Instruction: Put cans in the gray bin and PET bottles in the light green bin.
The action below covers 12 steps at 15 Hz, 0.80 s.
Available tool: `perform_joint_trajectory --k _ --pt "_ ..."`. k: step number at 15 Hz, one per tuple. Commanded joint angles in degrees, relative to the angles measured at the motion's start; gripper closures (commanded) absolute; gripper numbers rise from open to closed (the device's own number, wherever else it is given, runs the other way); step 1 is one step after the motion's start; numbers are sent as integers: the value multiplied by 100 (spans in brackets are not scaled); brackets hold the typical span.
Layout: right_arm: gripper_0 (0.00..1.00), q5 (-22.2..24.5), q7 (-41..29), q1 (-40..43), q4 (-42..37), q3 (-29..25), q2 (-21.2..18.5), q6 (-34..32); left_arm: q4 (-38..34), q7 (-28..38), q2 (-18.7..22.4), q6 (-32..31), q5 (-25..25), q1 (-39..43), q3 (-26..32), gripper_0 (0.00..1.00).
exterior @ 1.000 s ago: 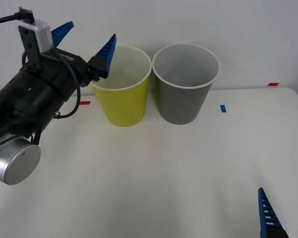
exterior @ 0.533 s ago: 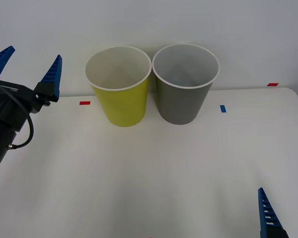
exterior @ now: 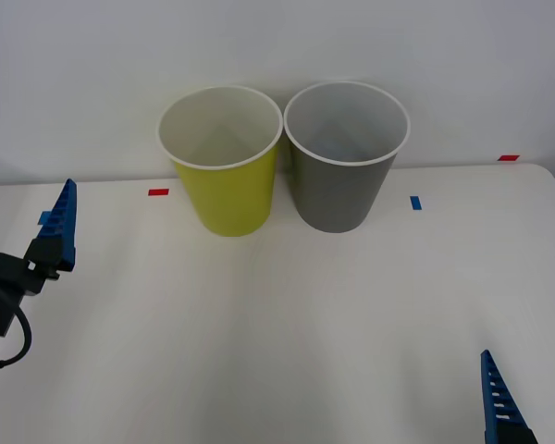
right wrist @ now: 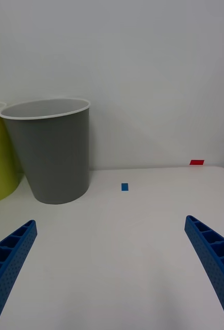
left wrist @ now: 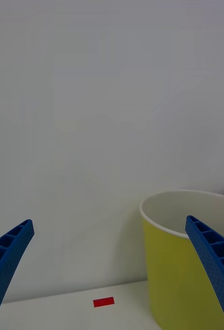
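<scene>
Where the white table (exterior: 287, 324) meets the plain pale wall (exterior: 277, 46) at its far edge, two tapered round bins stand side by side, their white rims touching or nearly so: one light green bin (exterior: 224, 190) on the left and one gray bin (exterior: 340, 190) on the right, both upright. From the front view the inside of each bin looks pale and bare as far as can be seen, and no can or bottle lies on the tabletop. Small tape marks are stuck to the surface, counted as four: one red mark (exterior: 158, 192) left of the light green bin, one blue mark (exterior: 415, 202) right of the gray bin, one red mark (exterior: 508, 157) at the far right edge by the wall, and a small blue patch (exterior: 44, 218) near the left side. The left gripper (left wrist: 112, 278) hangs at the table's left edge, well apart from the bins, its two blue ribbed fingers (exterior: 60, 227) spread wide with nothing between them; its wrist view faces the wall and the light green bin. The right gripper (right wrist: 109, 268) hovers well above the near right corner, also released and holding nothing, one blue finger (exterior: 498, 398) rising at the lower edge of the front view, with the gray bin ahead of it.
</scene>
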Motion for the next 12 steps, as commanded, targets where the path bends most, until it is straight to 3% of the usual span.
perform_joint_trajectory --k 1,4,12 --pt "0 0 0 0 0 0 0 0 4 -15 -199 -701 -40 777 -264 0" --pt "0 0 0 0 0 0 0 0 13 -94 -251 -1106 -128 1357 -475 0" --pt "0 0 0 0 0 0 0 0 74 -340 -594 -1132 -585 2482 -809 0"
